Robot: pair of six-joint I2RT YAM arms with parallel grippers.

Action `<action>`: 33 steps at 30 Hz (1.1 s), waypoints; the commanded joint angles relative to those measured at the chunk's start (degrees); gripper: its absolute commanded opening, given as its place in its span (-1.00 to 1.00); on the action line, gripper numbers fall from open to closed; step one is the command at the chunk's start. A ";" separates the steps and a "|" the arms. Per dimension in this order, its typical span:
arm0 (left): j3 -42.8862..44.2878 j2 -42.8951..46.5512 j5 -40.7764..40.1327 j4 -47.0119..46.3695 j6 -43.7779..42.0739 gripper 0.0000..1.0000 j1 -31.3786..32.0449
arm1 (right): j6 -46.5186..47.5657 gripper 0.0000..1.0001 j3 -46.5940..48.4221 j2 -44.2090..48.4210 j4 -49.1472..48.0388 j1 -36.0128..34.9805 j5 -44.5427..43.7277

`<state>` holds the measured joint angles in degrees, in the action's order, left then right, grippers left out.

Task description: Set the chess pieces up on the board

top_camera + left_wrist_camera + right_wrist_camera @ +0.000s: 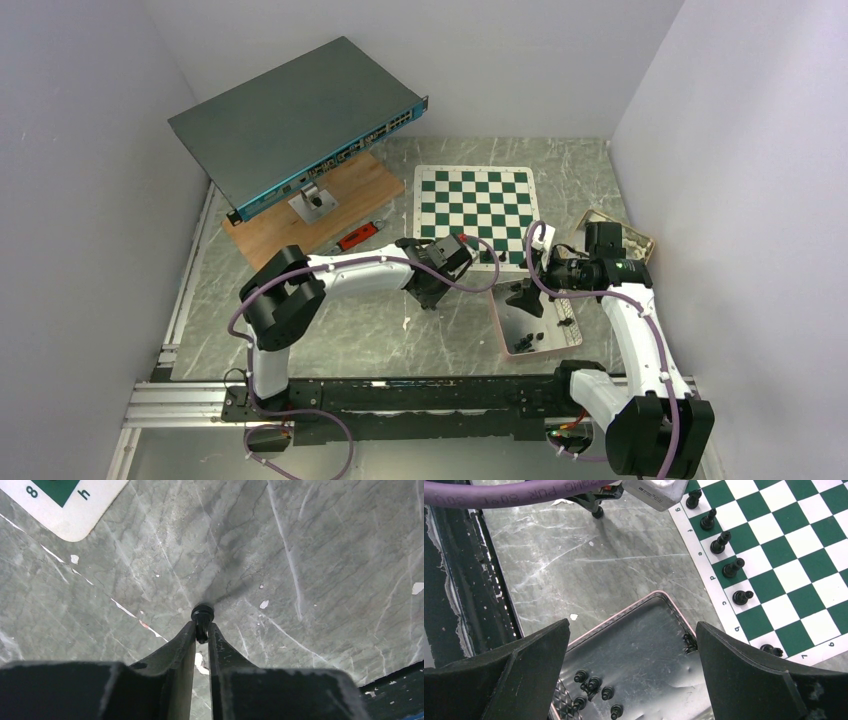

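Note:
The green and white board (475,195) lies at the back middle; its corner shows in the left wrist view (70,510). Several black chess pieces (733,568) stand in a row along its near edge. More pieces (594,685) lie in the pink-rimmed metal tray (624,617), with one (689,642) against its right wall. My left gripper (201,627) is shut on a small black chess piece (202,615), low over the bare marble in front of the board's near left corner (432,297). My right gripper (632,625) is open and empty above the tray (527,293).
A tilted grey network switch (300,120) stands on a wooden slab (340,200) at the back left, with a small red object (355,240) beside it. A small open box (625,235) sits at the right wall. A purple cable (524,492) crosses the right wrist view.

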<state>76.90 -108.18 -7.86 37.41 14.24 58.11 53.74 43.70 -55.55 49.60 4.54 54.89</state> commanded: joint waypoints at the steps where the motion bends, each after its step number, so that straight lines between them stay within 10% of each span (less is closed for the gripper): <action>1: 2.14 0.77 -0.55 0.00 -0.39 -0.54 0.25 | 0.35 0.99 0.80 -0.37 -1.13 0.30 1.15; 13: -2.05 12.76 -3.02 -3.53 0.26 -0.06 0.27 | 19.67 0.99 0.88 -4.54 9.56 -1.79 9.67; 21: -16.23 32.49 2.12 -13.39 -0.41 0.97 -3.73 | 46.82 0.88 13.02 -18.70 25.23 -11.05 6.82; 33: -22.96 49.83 14.46 -9.21 -8.16 0.99 -17.12 | 45.49 0.37 30.74 -37.96 15.85 -33.29 -7.81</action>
<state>52.53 -62.24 4.29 25.65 12.08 41.65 98.50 69.80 -89.47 68.40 -23.79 52.12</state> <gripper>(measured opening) 0.996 0.714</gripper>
